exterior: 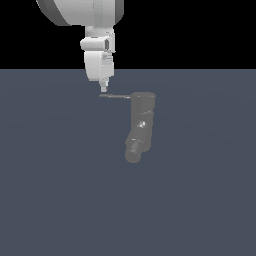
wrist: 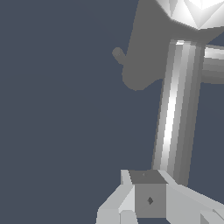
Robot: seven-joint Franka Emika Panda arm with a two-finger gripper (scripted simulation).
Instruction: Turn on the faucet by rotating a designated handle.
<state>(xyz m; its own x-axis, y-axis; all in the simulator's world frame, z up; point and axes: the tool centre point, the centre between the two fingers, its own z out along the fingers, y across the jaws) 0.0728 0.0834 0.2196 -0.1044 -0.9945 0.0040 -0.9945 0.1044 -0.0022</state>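
Observation:
The dull-grey faucet [exterior: 142,116] stands upright in the middle of the exterior view, with its round-ended spout [exterior: 134,150] angled down toward the camera. The thin handle [exterior: 116,96] projects from the top cap toward the exterior view's left. My white gripper [exterior: 103,89] hangs straight above the handle's free end, its narrow fingertips together and nearly touching it, holding nothing. In the wrist view the handle [wrist: 175,113] is a long shiny rod running from the bright cap [wrist: 194,13] to just in front of my gripper [wrist: 148,192].
The floor [exterior: 50,190] around the faucet is a flat blue-grey surface. In the wrist view a dark grey patch [wrist: 144,57] lies beside the handle; it is the faucet's body.

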